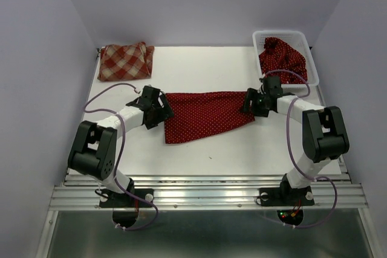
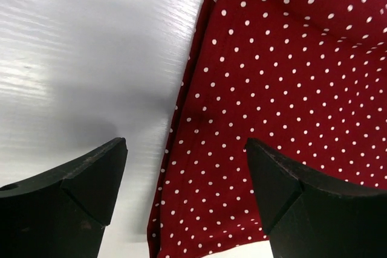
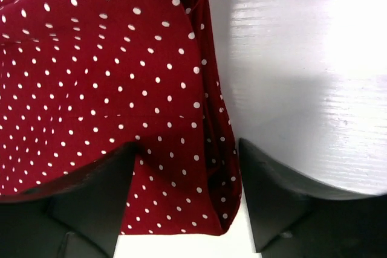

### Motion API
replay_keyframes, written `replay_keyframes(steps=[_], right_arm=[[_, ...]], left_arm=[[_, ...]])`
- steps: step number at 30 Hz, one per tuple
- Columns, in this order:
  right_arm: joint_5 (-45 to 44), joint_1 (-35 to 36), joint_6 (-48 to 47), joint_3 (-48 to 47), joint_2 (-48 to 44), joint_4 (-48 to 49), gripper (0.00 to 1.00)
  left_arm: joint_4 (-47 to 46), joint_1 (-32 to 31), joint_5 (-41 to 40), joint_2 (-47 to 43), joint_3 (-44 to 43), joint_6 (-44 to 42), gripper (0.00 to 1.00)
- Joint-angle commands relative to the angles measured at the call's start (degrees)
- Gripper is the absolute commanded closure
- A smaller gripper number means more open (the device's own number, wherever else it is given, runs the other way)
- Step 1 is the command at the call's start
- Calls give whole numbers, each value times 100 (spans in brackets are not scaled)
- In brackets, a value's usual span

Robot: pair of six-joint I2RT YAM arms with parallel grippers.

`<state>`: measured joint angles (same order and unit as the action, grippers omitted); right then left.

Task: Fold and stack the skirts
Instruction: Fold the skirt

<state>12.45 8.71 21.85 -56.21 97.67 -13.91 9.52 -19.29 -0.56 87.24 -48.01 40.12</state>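
Now the dotted skirt [image 1: 205, 116] lies flat mid-counter [image 1: 199, 155], with free surface in front and behind. We see the left tool [image 2: 184, 197] and right tool [image 3: 184, 200] spread wide, each straddling a side edge, gripping nothing.

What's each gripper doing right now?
Left gripper: open, astride the dotted skirt at its edge.
Right gripper: open, astride the opposite edge.

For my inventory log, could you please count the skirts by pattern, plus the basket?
Checked skirt: 1
Dotted skirts: 2, the spread skirt and the basketed skirt
Basket: 1
Total: 4
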Motion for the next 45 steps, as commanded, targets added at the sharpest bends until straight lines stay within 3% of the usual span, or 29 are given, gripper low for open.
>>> replay_keyframes(steps=[1, 6, 9, 15, 21, 27, 39, 42, 45], right_arm=[[407, 52, 39, 302, 51, 99, 34], [697, 52, 127, 566, 42, 240, 46], [733, 52, 162, 593, 130, 301, 62], [926, 52, 101, 356, 51, 328, 98], [338, 52, -303, -372, -379, -356, 100], [-471, 113, -725, -1225, -723, -1640, 100], [-2176, 1361, -919, -2965, -346, -3521, 99], [-2237, 1361, -779, -3072, -274, -3654, 99], [-2273, 1361, -726, -2888, -415, -3566, 99]], left_arm=[[-512, 22, 599, 161, 28, -206, 18], [-828, 22, 803, 372, 151, -215, 42], [-908, 22, 978, 539, 187, -259, 54], [-1189, 22, 1172, 706, 327, -241, 64], [-1277, -5, 1304, 706, 345, -154, 74], [-1365, -119, 1339, 715, 283, -48, 74], [-1524, -383, 1664, 987, 73, 66, 74], [-1392, -400, 1700, 918, 37, 92, 72], [-1016, -427, 1340, 655, -68, 102, 61]])
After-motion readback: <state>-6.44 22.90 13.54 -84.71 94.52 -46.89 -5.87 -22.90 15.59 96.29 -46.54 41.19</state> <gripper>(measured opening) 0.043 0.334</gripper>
